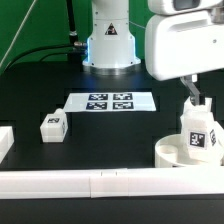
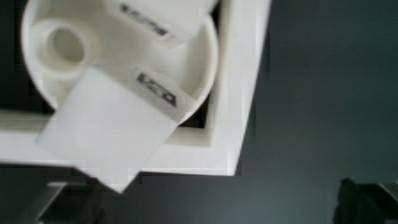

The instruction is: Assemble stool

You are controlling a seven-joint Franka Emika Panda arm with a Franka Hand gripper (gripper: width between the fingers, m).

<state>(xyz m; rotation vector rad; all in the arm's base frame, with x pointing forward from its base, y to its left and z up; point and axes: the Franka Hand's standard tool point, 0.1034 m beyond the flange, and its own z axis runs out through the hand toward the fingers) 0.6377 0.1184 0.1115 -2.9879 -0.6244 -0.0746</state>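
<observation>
The stool's round white seat drum (image 1: 172,153) lies at the exterior view's right, against the corner of the rail blocks. Two tagged white legs stand upright on it. In the wrist view the same drum (image 2: 125,50) shows a round hole, and the legs rise from it towards the camera. Another small leg (image 1: 52,125) lies loose on the black table at the exterior view's left. My gripper (image 1: 191,98) hangs just above the standing legs. In the wrist view the gripper (image 2: 222,205) is open, its dark fingers (image 2: 68,203) far apart with nothing between them.
The marker board (image 1: 110,101) lies flat in the middle, in front of the robot base (image 1: 108,45). A long white rail (image 1: 90,184) runs along the front edge and turns a corner (image 2: 240,110) beside the drum. Another white block (image 1: 4,140) sits at the far left.
</observation>
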